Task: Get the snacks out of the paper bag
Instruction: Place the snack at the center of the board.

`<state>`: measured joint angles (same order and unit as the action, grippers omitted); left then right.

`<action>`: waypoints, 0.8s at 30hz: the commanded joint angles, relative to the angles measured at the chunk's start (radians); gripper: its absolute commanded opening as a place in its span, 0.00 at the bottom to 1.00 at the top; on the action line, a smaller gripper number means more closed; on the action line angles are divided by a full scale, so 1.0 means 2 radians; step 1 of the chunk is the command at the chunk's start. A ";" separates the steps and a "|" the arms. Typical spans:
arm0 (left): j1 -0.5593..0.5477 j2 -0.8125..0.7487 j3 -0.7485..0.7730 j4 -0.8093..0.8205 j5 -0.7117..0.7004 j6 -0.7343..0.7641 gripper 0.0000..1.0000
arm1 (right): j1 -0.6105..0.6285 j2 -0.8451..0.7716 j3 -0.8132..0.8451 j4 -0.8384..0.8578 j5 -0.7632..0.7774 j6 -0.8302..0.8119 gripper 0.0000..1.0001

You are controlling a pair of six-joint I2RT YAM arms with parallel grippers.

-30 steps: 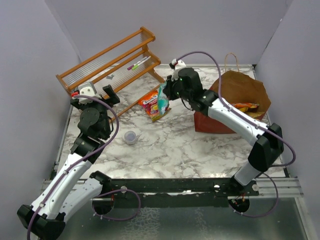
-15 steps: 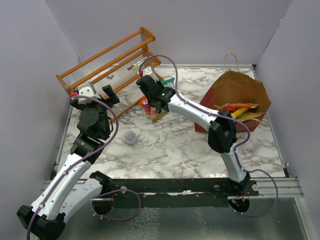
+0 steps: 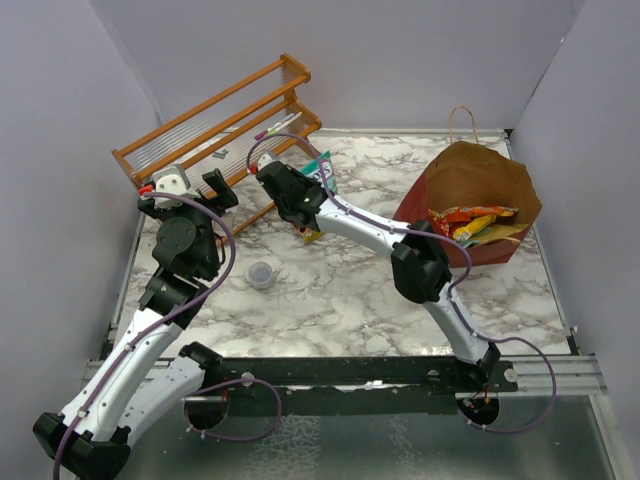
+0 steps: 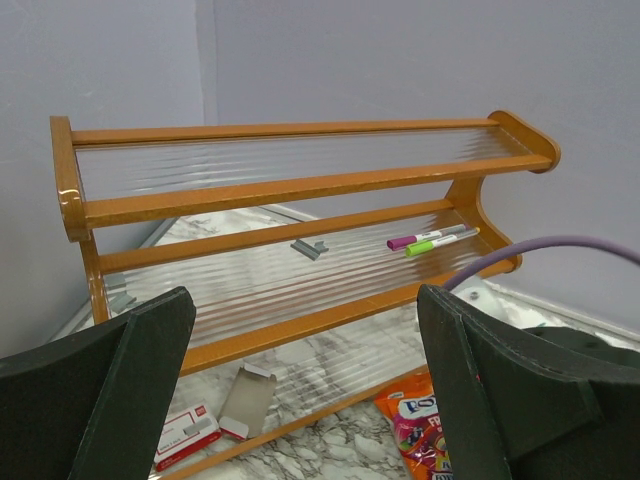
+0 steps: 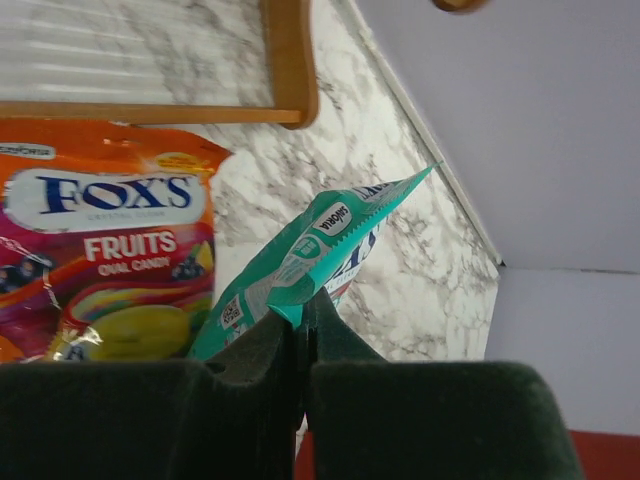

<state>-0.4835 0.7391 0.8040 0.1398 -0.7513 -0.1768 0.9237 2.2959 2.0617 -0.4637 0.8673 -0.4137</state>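
The dark red paper bag (image 3: pixel 455 180) stands open at the right, with orange, red and yellow snack packets (image 3: pixel 470 220) showing inside. My right gripper (image 3: pixel 310 187) reaches far left, near the rack's foot, and is shut on a corner of a teal snack packet (image 3: pixel 323 172). In the right wrist view the jaws (image 5: pixel 300 322) pinch the teal packet (image 5: pixel 310 250) well above the table. An orange Fox's fruit candy packet (image 5: pixel 100 250) lies on the marble beside it and also shows in the left wrist view (image 4: pixel 420 425). My left gripper (image 3: pixel 186 196) is open and empty, facing the rack.
A slatted wooden rack (image 3: pixel 215 130) stands at the back left and fills the left wrist view (image 4: pixel 300 185), with two markers (image 4: pixel 432 239) on its shelf. A small red-and-white box (image 4: pixel 185 432) lies under it. A clear round cup (image 3: pixel 261 273) sits on the marble table (image 3: pixel 350 290).
My right arm lowered and turned its gripper near the rack's foot, still holding the teal packet. The left arm stayed still.
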 commanded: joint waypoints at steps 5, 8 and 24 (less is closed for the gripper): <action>0.004 -0.001 0.013 0.002 -0.006 0.006 0.96 | 0.004 0.075 0.092 -0.038 -0.069 -0.015 0.03; 0.004 -0.001 0.013 0.002 -0.005 0.006 0.96 | 0.004 0.091 0.102 -0.037 -0.090 -0.005 0.05; 0.004 0.003 0.013 0.003 -0.007 0.008 0.96 | 0.005 0.127 0.153 -0.056 -0.243 0.145 0.37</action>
<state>-0.4835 0.7483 0.8040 0.1398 -0.7517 -0.1692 0.9257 2.5435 2.3234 -0.5426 0.5388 -0.2588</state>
